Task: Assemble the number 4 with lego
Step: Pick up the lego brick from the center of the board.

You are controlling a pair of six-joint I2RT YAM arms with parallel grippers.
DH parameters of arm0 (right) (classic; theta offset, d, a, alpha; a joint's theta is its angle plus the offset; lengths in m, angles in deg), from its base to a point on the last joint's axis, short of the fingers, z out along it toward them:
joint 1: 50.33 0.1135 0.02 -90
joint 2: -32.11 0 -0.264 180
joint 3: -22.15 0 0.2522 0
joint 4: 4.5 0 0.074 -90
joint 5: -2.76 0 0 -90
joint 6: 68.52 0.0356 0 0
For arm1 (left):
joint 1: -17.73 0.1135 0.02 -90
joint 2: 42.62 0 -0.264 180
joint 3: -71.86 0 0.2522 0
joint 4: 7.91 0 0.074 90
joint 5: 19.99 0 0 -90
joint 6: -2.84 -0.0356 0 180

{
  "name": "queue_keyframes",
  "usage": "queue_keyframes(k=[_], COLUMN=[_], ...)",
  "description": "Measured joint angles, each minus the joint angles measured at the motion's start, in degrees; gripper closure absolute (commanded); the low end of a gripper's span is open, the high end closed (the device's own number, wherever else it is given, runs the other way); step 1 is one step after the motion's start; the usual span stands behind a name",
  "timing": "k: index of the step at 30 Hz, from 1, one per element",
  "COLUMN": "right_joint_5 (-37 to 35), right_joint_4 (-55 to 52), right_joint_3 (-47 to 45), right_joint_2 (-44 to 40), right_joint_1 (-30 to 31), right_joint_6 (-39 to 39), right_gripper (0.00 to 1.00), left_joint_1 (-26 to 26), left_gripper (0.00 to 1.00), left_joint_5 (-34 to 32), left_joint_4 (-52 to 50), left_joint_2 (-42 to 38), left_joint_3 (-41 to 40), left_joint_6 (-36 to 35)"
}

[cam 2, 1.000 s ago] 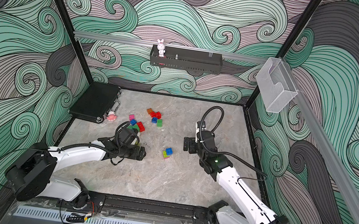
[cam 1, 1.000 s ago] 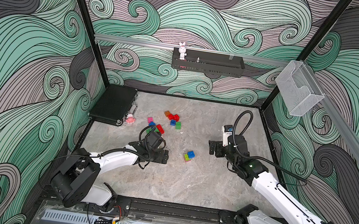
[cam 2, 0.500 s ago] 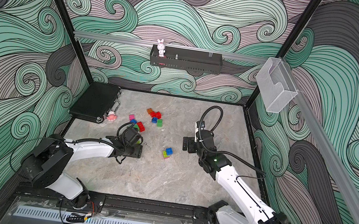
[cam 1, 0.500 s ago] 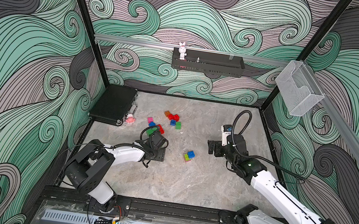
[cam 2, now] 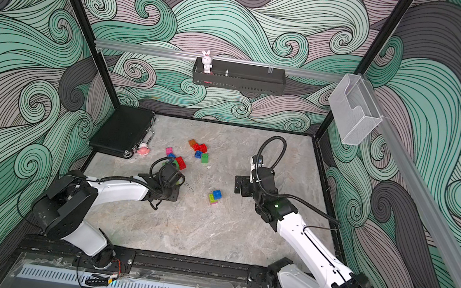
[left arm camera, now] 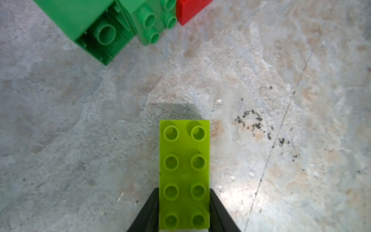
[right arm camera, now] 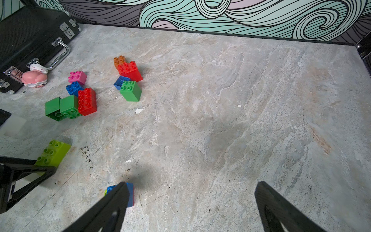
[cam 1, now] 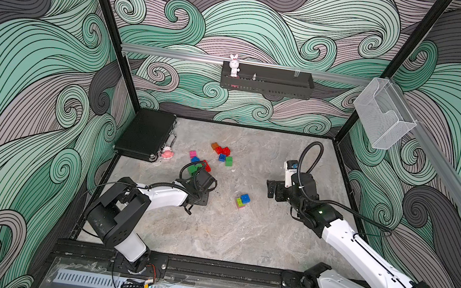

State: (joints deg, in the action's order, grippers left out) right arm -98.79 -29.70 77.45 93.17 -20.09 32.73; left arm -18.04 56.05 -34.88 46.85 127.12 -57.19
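Fingers (left arm camera: 147, 215) of the left gripper (left arm camera: 184, 195): narrow, pressed against both long sides of a lime brick (left arm camera: 184, 160), studs up, eight of them. Brick sits low over the grey stone table (left arm camera: 80, 120); cannot tell whether it touches the surface.

Left to right across the table, from the right wrist view:
- Black case (right arm camera: 30, 34) in the far left corner, closed, handle towards the middle. Pink-and-white toy (right arm camera: 35, 78) just beside its latches.
- First heap (right arm camera: 87, 101): pink, blue, red and two green bricks, packed close. One green brick (right arm camera: 53, 108) lies tipped, hollow underside showing. The left gripper and its lime brick are near this heap, on the robot's side of it.
- Second heap (right arm camera: 128, 76), a little further right and nearer the back wall: orange, red, blue and green bricks, touching.
- Small stack (cam 1: 242, 200) mid-table, blue brick on top, lime and pink below. Well apart from both heaps, between the two grippers in both top views.

Right gripper (right arm camera: 191, 183): fingers spread wide, nothing between them but bare table. One finger (right arm camera: 112, 206) covers part of the small stack in its wrist view. Gripper hangs right of the stack, not touching it.
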Motion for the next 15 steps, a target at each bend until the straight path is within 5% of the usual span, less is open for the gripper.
queue_keyframes(k=[12,15], right_joint_5=[-0.04,-0.07], right_joint_4=[0.09,0.07], right_joint_3=[0.0,0.0], right_joint_2=[0.0,0.02], right_joint_1=[0.0,0.0], right_joint_6=[-0.33,-0.5], right_gripper=[0.01,0.01], left_joint_1=[-0.04,-0.04], left_gripper=[0.62,0.74], left_joint_5=[-1.33,-1.68], left_joint_4=[5.99,7.45], left_joint_2=[0.31,0.31], left_joint_3=[-2.12,-2.64], left_joint_6=[-5.6,-6.08])
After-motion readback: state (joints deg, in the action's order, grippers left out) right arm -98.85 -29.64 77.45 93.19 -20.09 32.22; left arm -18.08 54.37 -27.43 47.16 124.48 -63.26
